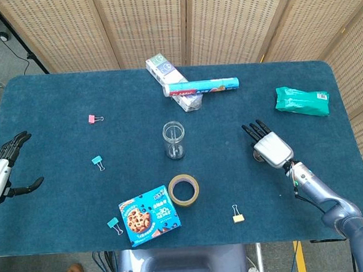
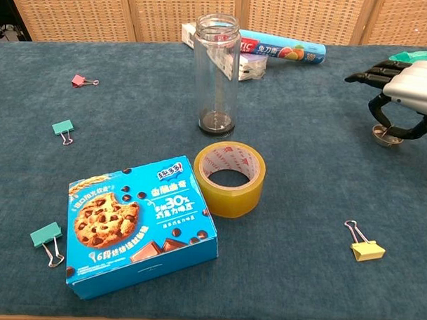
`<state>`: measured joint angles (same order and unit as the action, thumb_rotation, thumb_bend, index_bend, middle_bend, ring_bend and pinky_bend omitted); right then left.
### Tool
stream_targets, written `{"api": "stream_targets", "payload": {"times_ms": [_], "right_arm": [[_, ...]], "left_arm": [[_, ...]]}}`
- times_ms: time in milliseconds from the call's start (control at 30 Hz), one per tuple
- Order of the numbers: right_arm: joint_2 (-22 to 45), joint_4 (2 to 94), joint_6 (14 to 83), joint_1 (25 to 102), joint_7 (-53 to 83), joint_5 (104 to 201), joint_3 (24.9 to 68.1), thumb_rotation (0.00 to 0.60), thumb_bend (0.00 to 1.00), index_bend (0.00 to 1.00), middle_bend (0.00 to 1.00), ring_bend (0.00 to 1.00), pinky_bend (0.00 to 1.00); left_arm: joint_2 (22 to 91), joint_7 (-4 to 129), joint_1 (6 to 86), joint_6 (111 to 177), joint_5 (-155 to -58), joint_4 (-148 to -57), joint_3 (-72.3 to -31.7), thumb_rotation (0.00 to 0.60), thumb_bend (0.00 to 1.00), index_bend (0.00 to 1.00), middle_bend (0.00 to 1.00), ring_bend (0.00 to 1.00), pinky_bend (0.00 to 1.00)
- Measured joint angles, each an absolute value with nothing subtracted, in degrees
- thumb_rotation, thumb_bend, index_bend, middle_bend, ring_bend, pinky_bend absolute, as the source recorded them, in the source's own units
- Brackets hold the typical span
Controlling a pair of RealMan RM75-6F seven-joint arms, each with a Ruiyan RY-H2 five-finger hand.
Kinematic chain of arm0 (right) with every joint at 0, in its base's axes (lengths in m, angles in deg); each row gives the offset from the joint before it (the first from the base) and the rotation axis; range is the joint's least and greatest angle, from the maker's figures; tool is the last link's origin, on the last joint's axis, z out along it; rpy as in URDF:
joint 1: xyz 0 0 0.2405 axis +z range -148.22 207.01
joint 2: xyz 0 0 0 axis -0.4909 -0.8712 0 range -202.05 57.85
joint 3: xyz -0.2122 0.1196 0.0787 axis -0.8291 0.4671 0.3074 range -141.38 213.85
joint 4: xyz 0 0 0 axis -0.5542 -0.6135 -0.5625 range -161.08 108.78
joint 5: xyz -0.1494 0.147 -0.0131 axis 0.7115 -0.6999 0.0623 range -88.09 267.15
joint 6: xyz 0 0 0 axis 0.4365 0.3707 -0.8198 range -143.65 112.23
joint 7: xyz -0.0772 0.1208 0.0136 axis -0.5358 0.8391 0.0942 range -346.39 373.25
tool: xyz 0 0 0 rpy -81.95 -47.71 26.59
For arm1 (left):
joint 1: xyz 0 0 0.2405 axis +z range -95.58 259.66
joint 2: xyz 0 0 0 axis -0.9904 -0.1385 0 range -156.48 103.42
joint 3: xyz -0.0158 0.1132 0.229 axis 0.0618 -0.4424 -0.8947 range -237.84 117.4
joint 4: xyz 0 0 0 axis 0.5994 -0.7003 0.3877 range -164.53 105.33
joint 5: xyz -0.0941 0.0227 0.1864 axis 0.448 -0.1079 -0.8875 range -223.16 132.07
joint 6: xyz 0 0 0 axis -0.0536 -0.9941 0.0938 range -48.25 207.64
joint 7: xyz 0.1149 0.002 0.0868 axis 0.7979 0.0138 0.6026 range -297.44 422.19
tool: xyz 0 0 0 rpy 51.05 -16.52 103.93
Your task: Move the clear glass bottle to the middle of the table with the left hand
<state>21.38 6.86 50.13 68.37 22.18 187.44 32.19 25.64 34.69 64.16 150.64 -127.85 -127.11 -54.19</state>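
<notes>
Clear glass bottle upright mid-table, well apart from the empty, spread-fingered left robot hand at the table's edge.

The head view is looking steeply down over the whole counter; the chest view is looking low and close across it, both sharing the tape roll.
</notes>
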Motion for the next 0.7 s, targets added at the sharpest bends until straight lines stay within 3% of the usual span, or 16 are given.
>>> {"api": "stream_targets", "payload": {"times_ms": [400, 700], "right_arm": [[16.0, 13.7, 56.8, 67.5, 22.3, 187.4, 33.4, 0.600, 0.46, 0.64, 0.01, 0.00, 0.00], [6.9, 26.6, 61.1, 67.4, 18.4, 186.8, 36.1, 0.600, 0.47, 0.64, 0.01, 0.00, 0.00]], "left_arm": [[25.4, 34.2, 64.2, 150.9, -128.6, -127.5, -54.2, 0.600, 0.25, 0.00, 0.00, 0.00, 0.00], [24.7, 33.2, 64.5, 151.4, -129.0, -127.6, -54.1, 0.600, 0.25, 0.00, 0.00, 0.00, 0.00]]}}
